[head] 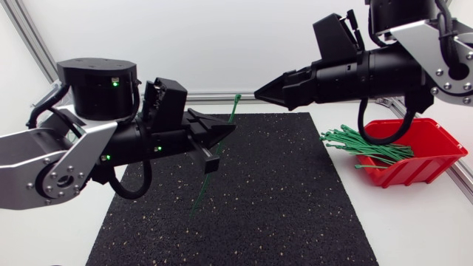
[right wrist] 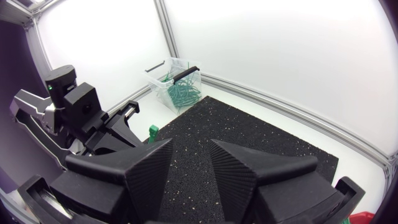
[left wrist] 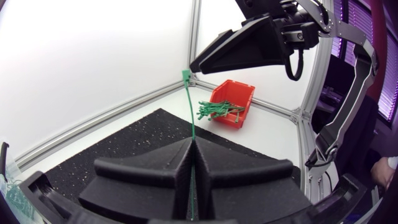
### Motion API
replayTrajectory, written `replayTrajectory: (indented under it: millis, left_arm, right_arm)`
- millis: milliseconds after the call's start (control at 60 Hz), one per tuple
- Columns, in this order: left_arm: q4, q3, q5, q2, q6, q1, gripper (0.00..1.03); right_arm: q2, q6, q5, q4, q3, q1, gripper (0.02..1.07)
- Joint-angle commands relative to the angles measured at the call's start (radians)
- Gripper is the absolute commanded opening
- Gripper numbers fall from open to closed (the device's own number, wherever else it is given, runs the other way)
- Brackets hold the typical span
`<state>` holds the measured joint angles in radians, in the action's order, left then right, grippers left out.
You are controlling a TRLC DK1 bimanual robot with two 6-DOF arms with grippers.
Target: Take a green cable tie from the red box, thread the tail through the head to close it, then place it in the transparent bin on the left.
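Green cable tie point(left wrist: 189, 112) was clamped between shut fingers of left gripper point(left wrist: 192, 142), long axis upright, head uppermost. Right gripper point(right wrist: 191, 146), parted and empty, was held just beside tie head.

Green cable tie point(left wrist: 190, 109), red box point(head: 423, 159), black mat point(head: 288, 203) flecked pale.

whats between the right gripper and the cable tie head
Nothing: a bare gap of air separates the right gripper from the cable tie head, seen in the head and left wrist views.
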<state>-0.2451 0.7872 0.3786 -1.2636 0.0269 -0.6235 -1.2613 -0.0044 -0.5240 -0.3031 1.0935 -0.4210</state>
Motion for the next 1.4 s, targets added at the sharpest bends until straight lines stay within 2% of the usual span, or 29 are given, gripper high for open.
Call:
replayTrajectory:
  millis: [0,183,417,583,817,900,1083,1350,1383]
  left_arm:
    - [0.021,0.007,0.074,0.023,-0.010,0.025,0.04]
    - [0.069,0.015,0.203,0.033,0.005,0.061,0.04]
    - [0.121,0.030,0.355,0.033,0.015,0.114,0.04]
    - [0.139,0.035,0.391,0.029,0.028,0.123,0.04]
    - [0.147,0.034,0.407,0.027,0.039,0.116,0.04]
    - [0.147,0.029,0.408,0.029,0.041,0.111,0.04]
    - [0.150,0.021,0.419,0.038,0.041,0.108,0.04]
    - [0.158,0.018,0.419,0.046,0.039,0.099,0.04]
    - [0.164,0.023,0.419,0.046,0.039,0.100,0.10]
  right_arm:
    - [0.017,-0.059,-0.044,0.002,-0.021,0.011,0.52]
    - [-0.004,-0.167,-0.171,-0.021,-0.017,0.014,0.52]
    - [-0.049,-0.270,-0.265,-0.062,-0.004,0.019,0.52]
    - [-0.066,-0.312,-0.317,-0.077,0.000,-0.002,0.52]
    - [-0.098,-0.321,-0.318,-0.088,0.013,-0.087,0.51]
    - [-0.116,-0.315,-0.317,-0.091,0.019,-0.105,0.42]
    - [-0.122,-0.299,-0.315,-0.083,0.026,-0.113,0.09]
    - [-0.115,-0.286,-0.295,-0.080,0.028,-0.116,0.08]
    - [-0.113,-0.281,-0.286,-0.080,0.029,-0.114,0.08]
